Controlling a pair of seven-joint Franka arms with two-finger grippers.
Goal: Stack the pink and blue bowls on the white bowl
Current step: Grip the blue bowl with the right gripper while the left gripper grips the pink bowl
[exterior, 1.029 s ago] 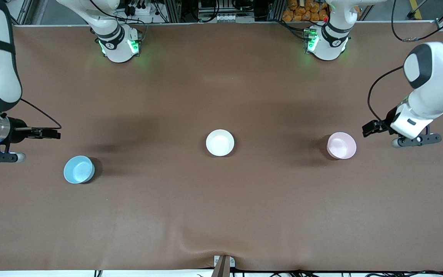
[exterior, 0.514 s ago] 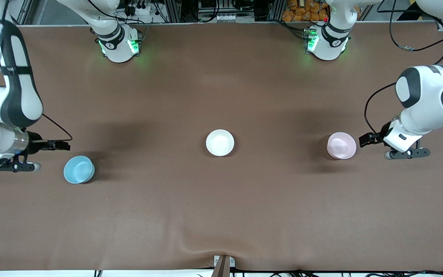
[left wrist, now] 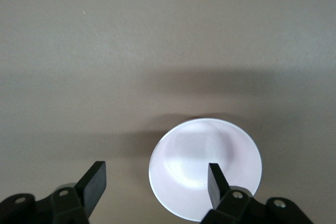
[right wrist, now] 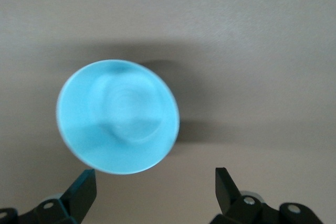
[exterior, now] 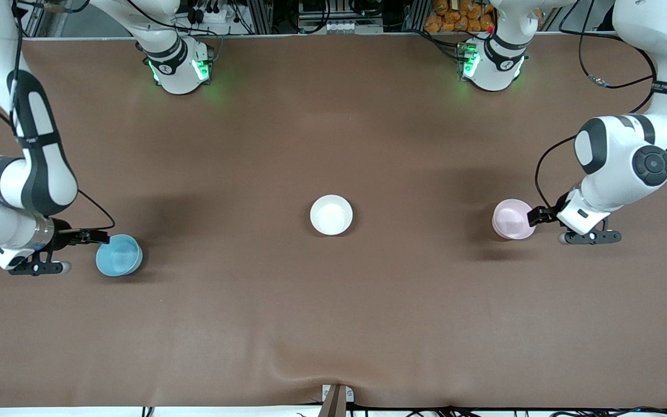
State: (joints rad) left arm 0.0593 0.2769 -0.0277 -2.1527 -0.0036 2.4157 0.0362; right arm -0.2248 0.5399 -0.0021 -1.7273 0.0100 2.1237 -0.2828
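Observation:
The white bowl (exterior: pixel 331 215) sits mid-table. Toward the left arm's end stands the pink bowl (exterior: pixel 513 219), upright. My left gripper (exterior: pixel 542 219) hangs low over the table at that bowl's rim on the left arm's side. In the left wrist view the left gripper (left wrist: pixel 155 182) is open, with one fingertip (left wrist: pixel 215 178) over the pink bowl (left wrist: pixel 205 161) and the other over bare table. The blue bowl (exterior: pixel 118 255) stands toward the right arm's end. My right gripper (exterior: pixel 87 237) is beside its rim, open, and the right gripper (right wrist: pixel 153 184) has the blue bowl (right wrist: pixel 118 116) just ahead of its fingertips.
The brown table cover (exterior: pixel 333 324) lies flat around the three bowls. A small metal bracket (exterior: pixel 336 397) sits at the table edge nearest the front camera. Both arm bases (exterior: pixel 177 63) stand along the back edge.
Both arms have swung inward and down. The left gripper came up to the pink bowl's rim, and the right gripper came up to the blue bowl's rim. The bowls have not moved.

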